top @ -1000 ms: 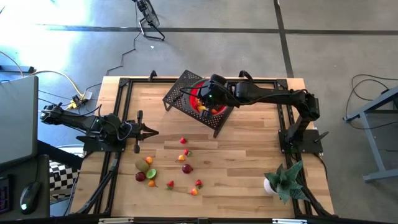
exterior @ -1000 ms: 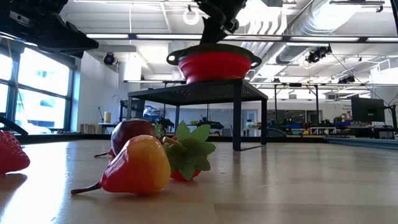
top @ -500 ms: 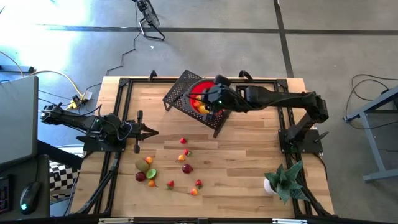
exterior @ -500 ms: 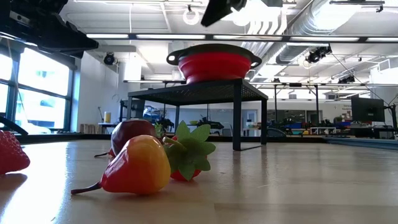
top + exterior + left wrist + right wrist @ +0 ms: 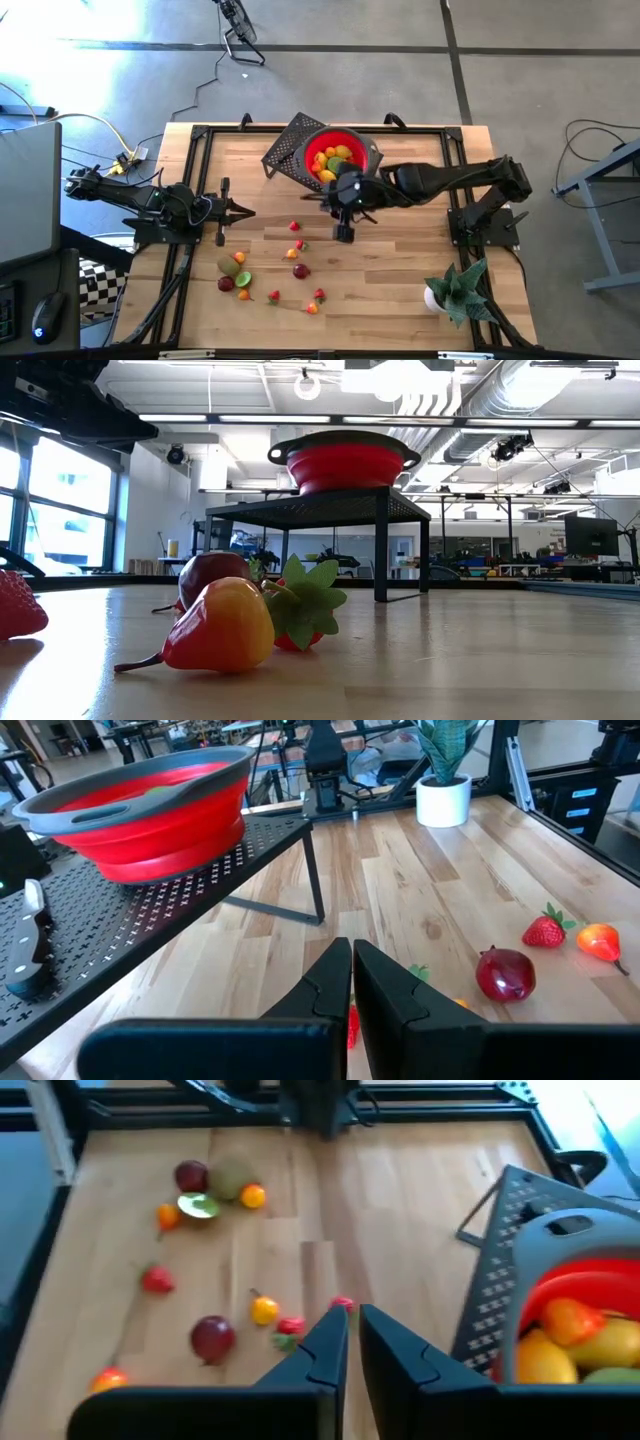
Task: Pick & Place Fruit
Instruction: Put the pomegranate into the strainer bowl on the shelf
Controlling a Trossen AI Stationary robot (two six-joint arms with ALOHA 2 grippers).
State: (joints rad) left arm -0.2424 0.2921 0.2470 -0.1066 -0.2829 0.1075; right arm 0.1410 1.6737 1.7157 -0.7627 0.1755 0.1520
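Note:
A red bowl [image 5: 341, 157] holding several yellow, orange and green fruit stands on a black perforated stand [image 5: 292, 150] at the table's far middle. More small fruit [image 5: 300, 270] lie loose on the wood near the front. My right gripper [image 5: 344, 237] hangs shut and empty over the table, just on the near side of the stand; the loose fruit [image 5: 212, 1337] lie ahead of it. My left gripper [image 5: 246, 211] waits shut and empty at the left, pointing toward the table's middle [image 5: 352, 982].
A spiky green plant in a white pot [image 5: 455, 291] stands at the near right corner. Black rails [image 5: 190, 190] frame the tabletop. In the low view a yellow-red fruit [image 5: 215, 626] and a strawberry [image 5: 20, 606] lie close to the camera.
My right gripper has left its place over the red bowl and swung toward the table's near edge, rising out of the low view. It now hangs over the bare wood in front of the stand, and the bowl's fruit show uncovered.

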